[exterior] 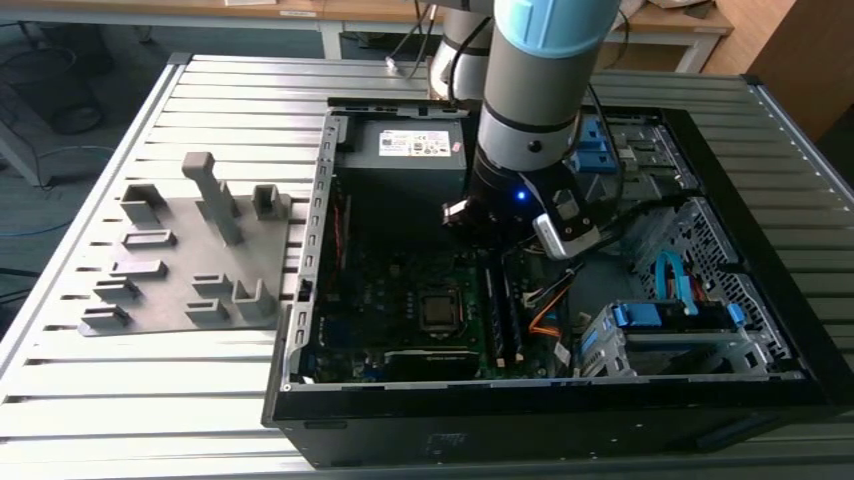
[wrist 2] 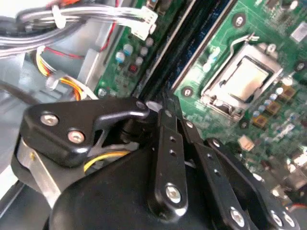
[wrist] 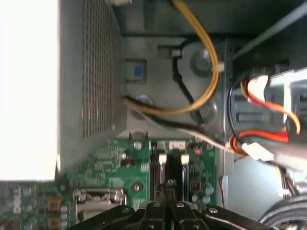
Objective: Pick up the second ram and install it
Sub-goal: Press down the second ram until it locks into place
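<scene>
- The hand (wrist: pixel 169 186) sits low inside the open computer case (exterior: pixel 747 385), its fingers (wrist 2: pixel 169 125) drawn together right over the memory slots (wrist: pixel 165 167).
- Whether they pinch the second ram can't be told; a dark stick (exterior: pixel 503 310) stands in the slots below.
- Tight quarters: cables (wrist: pixel 201 72) and the drive cage (exterior: pixel 674 335) close by.
- The grey holder tray (exterior: pixel 180 255) lies on the tabletop (exterior: pixel 134 420), well apart.

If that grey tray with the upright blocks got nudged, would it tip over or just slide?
Probably slide. The tray lies flat and wide on the ribbed metal table, so tipping looks unlikely. It looks like thin plastic, so it is likely light and a nudge could shift it. Its tallest post is slim and might snap if struck.
</scene>
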You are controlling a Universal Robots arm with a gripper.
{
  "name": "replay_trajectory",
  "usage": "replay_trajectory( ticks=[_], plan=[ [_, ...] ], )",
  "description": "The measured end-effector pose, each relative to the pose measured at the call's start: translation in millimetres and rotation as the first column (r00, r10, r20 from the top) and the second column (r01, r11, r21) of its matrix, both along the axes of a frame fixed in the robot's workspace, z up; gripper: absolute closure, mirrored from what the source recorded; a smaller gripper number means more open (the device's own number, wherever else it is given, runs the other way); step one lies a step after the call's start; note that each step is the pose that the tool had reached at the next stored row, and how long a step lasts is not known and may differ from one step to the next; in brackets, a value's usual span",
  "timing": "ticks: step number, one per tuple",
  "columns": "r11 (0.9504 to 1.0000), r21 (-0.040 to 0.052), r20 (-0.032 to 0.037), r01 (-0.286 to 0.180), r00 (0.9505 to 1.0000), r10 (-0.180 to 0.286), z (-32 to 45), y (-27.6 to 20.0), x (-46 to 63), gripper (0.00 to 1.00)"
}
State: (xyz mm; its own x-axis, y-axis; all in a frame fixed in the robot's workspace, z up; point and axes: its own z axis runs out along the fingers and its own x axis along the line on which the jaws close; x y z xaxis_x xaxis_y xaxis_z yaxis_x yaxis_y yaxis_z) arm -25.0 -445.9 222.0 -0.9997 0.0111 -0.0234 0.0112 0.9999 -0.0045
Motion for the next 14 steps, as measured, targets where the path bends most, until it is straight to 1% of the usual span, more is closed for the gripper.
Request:
replay_trajectory(
  ticks=[1, 2, 5, 7, 10, 12, 14],
  plan=[
    [1.0, -0.0036, -0.0001, 0.0, 1.0, 0.0, 0.1, -2.8, -0.1, 0.9],
    [0.9999, -0.0105, -0.0001, 0.0, 1.0, 0.0, 0.2, -5.6, -0.1, 0.9],
    [0.9997, -0.0264, -0.0001, 0.0, 1.0, 0.0, 0.2, -13.3, -0.2, 0.9],
    [0.9994, -0.0346, -0.0001, 0.0, 1.0, 0.0, 0.0, -18.9, -0.2, 0.9],
    [0.999, -0.0444, -0.0001, 0.0, 1.0, 0.0, -0.4, -28.4, -0.2, 0.9],
    [0.9988, -0.049, -0.0002, 0.0, 1.0, 0.0, -0.9, -35.0, -0.2, 0.9],
    [0.9987, -0.0517, -0.0002, 0.0, 1.0, 0.0, -1.6, -42.1, -0.2, 0.9]
  ],
)
